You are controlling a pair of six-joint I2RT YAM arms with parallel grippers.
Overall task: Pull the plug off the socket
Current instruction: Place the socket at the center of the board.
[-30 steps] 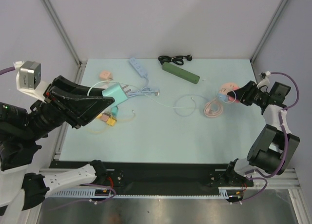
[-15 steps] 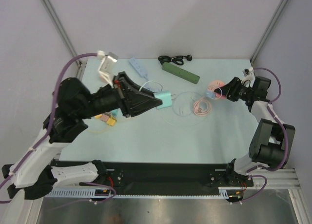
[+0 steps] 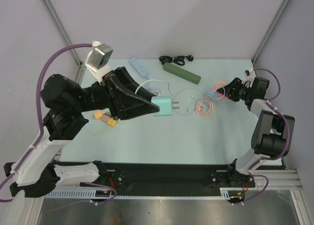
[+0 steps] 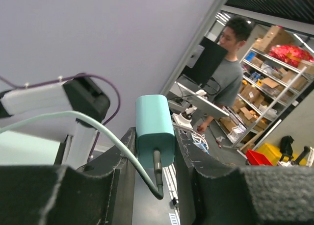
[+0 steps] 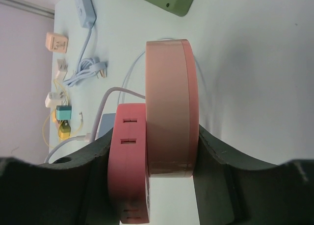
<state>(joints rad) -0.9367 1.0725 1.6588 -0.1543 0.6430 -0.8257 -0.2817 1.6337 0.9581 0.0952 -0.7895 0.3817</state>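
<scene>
My left tool (image 3: 154,107) is clamped on the mint-green plug (image 3: 165,107), holding it over the middle of the counter (image 3: 162,137). Its prongs point right, toward the round pink socket (image 3: 215,93), but the plug is free of the socket and well apart from it. A pale cable (image 4: 98,124) runs out of the plug's back end between my fingers. My right tool (image 3: 225,91) is clamped on the socket near the counter's right edge, one finger on each side, and a coiled pink cord (image 3: 203,107) lies just beside it.
</scene>
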